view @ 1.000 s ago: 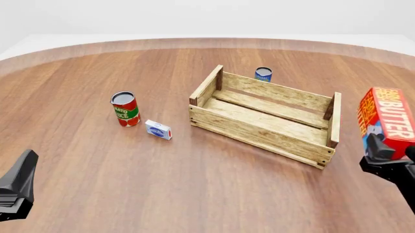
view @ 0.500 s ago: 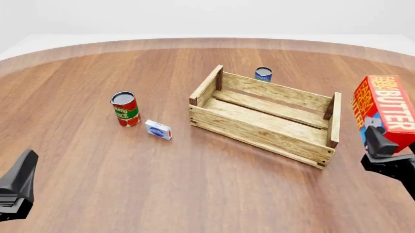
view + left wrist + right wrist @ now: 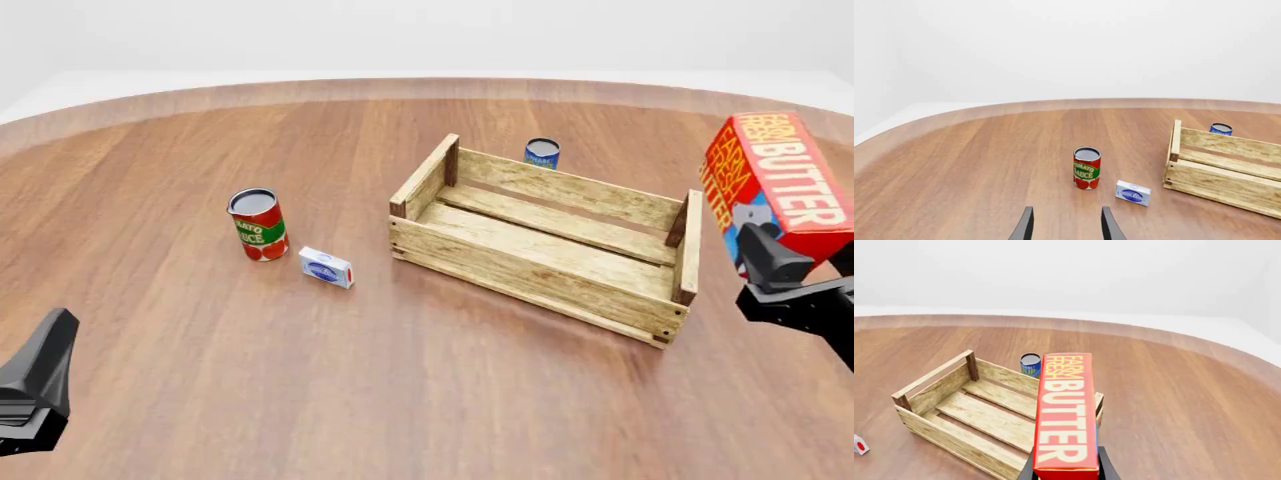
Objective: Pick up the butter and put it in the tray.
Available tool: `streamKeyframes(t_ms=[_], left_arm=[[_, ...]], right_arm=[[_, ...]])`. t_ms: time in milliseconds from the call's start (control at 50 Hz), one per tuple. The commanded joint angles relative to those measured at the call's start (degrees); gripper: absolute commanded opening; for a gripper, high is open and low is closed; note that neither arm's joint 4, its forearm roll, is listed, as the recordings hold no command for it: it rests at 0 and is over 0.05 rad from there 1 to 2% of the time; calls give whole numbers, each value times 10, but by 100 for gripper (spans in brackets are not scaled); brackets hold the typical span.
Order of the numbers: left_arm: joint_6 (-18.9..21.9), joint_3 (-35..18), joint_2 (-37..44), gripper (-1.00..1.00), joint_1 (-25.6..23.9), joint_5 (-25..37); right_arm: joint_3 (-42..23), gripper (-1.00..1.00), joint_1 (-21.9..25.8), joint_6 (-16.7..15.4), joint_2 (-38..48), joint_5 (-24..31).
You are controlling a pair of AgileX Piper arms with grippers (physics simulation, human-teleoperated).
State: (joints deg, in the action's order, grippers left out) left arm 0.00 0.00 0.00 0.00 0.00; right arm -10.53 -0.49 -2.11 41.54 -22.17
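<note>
Right fingers (image 3: pixel 771 262) clamped on butter's lower end; butter (image 3: pixel 778 185) held upright, in air, just off tray's right end wall. Left fingers (image 3: pixel 1066 226) apart, empty, low over worktop (image 3: pixel 400 380). Your job: carry butter leftward over tray (image 3: pixel 534 268), clear wall before lowering. Carton tall, gripped low: move slowly, avoid tipping. Centre over slats, then release.

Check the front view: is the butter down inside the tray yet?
No: the butter is held in the air by the right gripper, off the tray's right end.
</note>
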Motion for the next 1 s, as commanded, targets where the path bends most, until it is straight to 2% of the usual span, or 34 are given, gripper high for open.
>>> streamKeyframes(t_ms=[20,640,1000], left_arm=[[0,0,0,100,0,0],[0,0,0,100,0,0],[0,0,0,100,0,0]], right_arm=[[-41,-100,21,5,18,5],[-103,-100,67,-15,167,-60],[-140,-100,98,-12,258,-104]])
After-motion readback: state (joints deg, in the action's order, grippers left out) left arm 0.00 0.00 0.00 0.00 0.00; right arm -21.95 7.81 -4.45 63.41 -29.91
